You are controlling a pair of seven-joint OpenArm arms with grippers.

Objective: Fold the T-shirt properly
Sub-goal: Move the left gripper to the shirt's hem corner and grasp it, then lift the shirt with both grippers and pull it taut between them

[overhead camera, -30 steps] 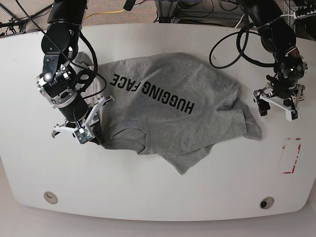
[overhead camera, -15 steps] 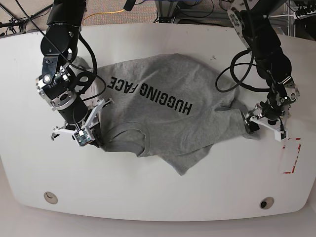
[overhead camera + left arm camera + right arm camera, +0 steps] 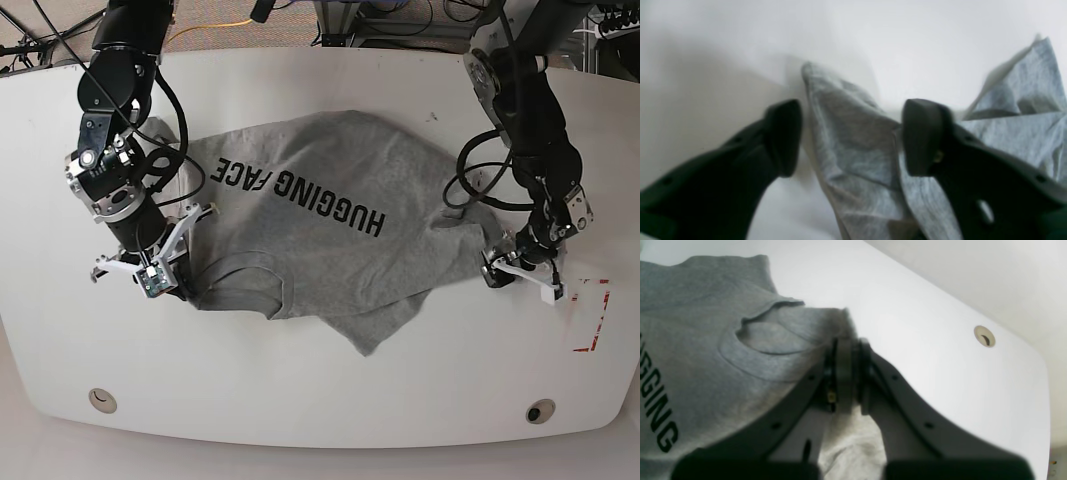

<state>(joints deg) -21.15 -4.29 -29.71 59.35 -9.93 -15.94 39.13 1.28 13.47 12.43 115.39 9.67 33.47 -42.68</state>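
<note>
Only the left wrist view shows T-shirt (image 3: 853,160) cloth between parted fingers (image 3: 923,136).

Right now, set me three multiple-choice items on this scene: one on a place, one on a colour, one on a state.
1. Where does the light heather-grey cotton T-shirt lie?
A. on the white table
B. over a chair
C. in a basket

2. What colour are the block letters on it?
A. red
B. black
C. white

3. How does the right gripper stand?
A. wide open above the bare table
B. out of sight
C. shut on the T-shirt

Answers: 1 A, the base view shows it spread on the tabletop. 2 B, "HUGGING FACE" reads black. 3 C, the right wrist view shows the jaws pinching cloth beside the neck.
</note>
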